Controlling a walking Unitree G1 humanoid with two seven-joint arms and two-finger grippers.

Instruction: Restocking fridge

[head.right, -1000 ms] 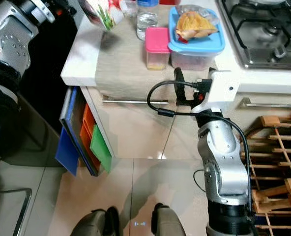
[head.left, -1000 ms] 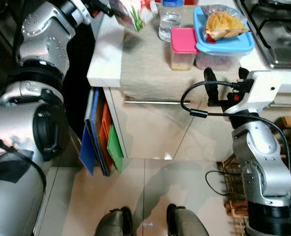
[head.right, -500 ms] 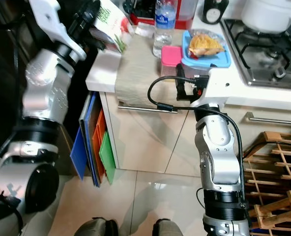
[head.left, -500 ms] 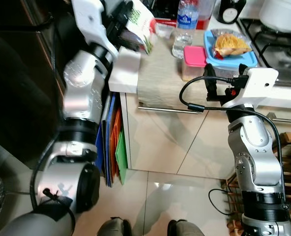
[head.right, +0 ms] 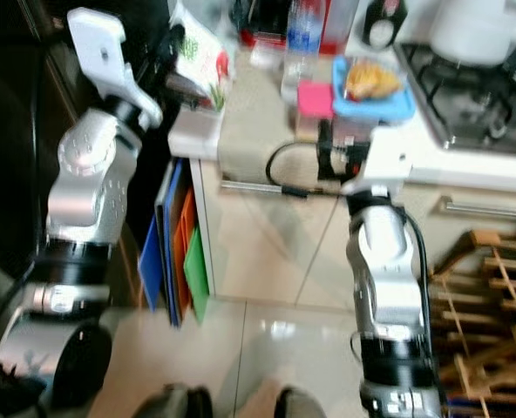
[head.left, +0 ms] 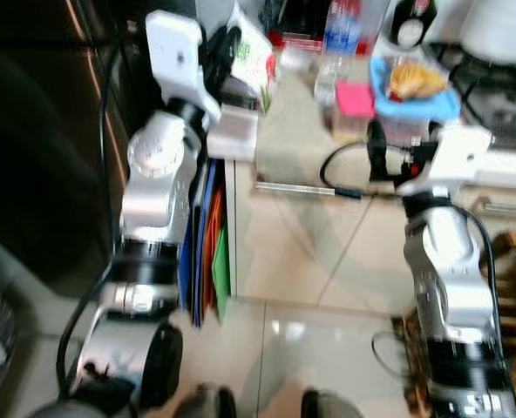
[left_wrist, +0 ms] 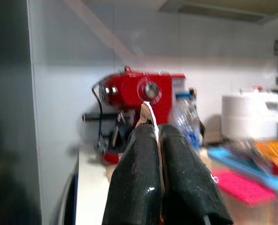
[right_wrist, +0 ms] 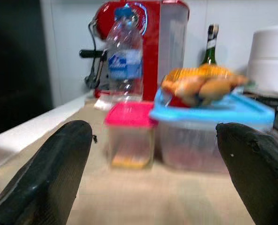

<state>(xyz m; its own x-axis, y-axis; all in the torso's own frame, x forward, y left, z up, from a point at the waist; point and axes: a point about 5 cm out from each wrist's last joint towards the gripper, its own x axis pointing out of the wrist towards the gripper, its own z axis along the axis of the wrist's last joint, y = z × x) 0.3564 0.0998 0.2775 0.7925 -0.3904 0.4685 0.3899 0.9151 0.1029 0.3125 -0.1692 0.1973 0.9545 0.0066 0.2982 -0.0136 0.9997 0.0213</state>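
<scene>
A white counter (head.right: 193,139) is seen with a red coffee machine (right_wrist: 150,44) at the back. A blue-lidded container (right_wrist: 214,126) with a snack bag on top is placed beside a pink-lidded tub (right_wrist: 129,140), a water bottle (right_wrist: 125,58) behind. A white-and-green packet (head.right: 199,52) is pinched above the counter's edge by the closed left gripper (left_wrist: 157,140). The right gripper (right_wrist: 153,187) is held wide apart before the tubs.

No lettering can be read anywhere in these blurred views. The blue-and-white label on the water bottle (right_wrist: 125,56) carries print too soft to make out, and the green-and-white printed pack (head.right: 200,54) held above the surface (head.right: 251,122) shows only leaf-like graphics, no legible words.
</scene>
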